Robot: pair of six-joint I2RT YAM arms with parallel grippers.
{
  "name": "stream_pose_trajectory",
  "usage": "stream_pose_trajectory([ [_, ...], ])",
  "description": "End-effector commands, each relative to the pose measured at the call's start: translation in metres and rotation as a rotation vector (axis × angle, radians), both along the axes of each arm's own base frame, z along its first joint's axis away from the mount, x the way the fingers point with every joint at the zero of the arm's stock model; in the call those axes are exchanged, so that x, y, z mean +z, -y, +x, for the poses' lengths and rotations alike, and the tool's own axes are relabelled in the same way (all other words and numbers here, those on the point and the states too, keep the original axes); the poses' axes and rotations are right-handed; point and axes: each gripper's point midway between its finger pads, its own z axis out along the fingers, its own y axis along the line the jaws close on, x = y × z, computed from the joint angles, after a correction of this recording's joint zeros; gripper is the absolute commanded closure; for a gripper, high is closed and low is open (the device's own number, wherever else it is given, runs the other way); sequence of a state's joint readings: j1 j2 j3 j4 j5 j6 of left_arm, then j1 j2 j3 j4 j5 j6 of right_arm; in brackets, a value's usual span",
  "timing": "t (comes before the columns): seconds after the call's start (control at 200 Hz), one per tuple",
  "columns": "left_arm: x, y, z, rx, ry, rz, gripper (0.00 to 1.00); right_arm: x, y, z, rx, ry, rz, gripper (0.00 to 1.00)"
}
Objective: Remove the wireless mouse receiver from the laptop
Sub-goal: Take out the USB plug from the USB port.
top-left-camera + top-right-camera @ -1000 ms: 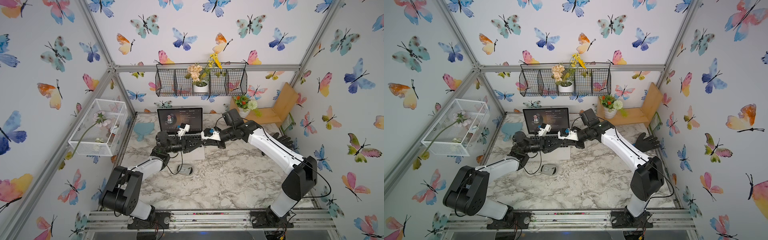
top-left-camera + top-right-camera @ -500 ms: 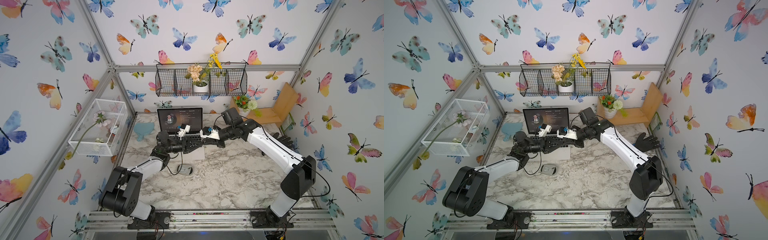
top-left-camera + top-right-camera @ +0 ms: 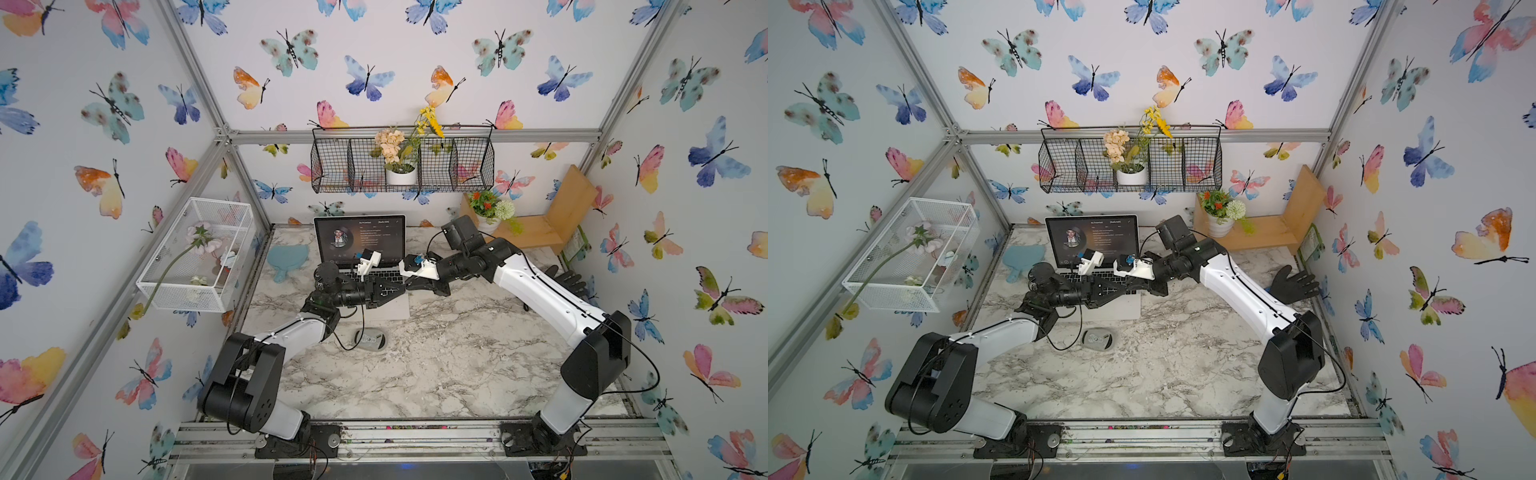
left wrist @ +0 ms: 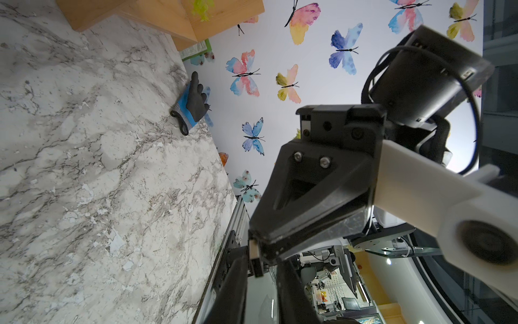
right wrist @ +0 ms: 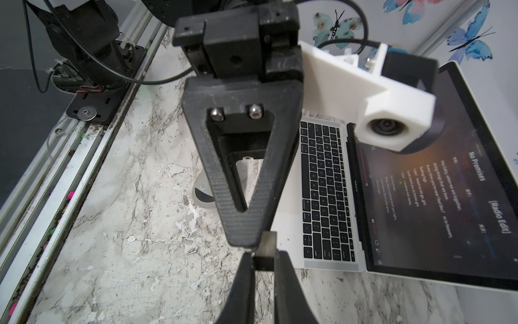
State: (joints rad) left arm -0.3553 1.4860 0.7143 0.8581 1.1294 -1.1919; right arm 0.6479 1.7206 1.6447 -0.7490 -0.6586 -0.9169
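Observation:
The silver laptop [image 3: 359, 239] [image 3: 1092, 237] [image 5: 322, 182] stands open at the back of the marble table, screen lit. The wireless mouse receiver [image 5: 265, 262] [image 4: 256, 265], a tiny dark stub with a metal plug, is in the air off the laptop's right side. My right gripper [image 5: 263, 261] [image 3: 411, 284] [image 3: 1136, 286] is shut on it. My left gripper [image 4: 262, 266] [image 3: 400, 286] [image 3: 1121, 289] meets it tip to tip. Its jaws stand apart around the receiver, which lies close to one finger.
A grey mouse [image 3: 370, 340] [image 5: 203, 196] lies in front of the laptop. A black glove [image 3: 567, 280] [image 4: 193, 101] rests by the right wall. A wooden shelf [image 3: 536, 232] with a flower pot is at the back right, and a blue paddle-shaped thing [image 3: 289, 259] lies left of the laptop.
My right gripper has shifted slightly left toward the left gripper, still holding the receiver. The left arm has barely moved.

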Motion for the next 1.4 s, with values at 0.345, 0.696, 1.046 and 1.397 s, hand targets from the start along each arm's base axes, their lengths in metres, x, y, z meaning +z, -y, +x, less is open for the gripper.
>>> stream_pose_trajectory([
  [0.345, 0.01, -0.002, -0.005, -0.025, 0.057, -0.019, 0.78, -0.013, 0.002, -0.009, 0.013, -0.037, -0.032, 0.92],
  [0.696, 0.005, -0.002, -0.002, -0.017, 0.046, -0.015, 0.76, -0.012, 0.002, -0.013, 0.032, -0.04, -0.022, 0.92],
  [1.046, 0.003, -0.001, 0.0, -0.016, 0.035, -0.014, 0.79, -0.008, 0.002, -0.017, 0.045, -0.035, -0.005, 0.92],
  [1.397, 0.0, -0.001, 0.001, -0.012, 0.033, -0.007, 0.83, -0.007, -0.001, -0.019, 0.053, -0.034, 0.004, 0.92],
])
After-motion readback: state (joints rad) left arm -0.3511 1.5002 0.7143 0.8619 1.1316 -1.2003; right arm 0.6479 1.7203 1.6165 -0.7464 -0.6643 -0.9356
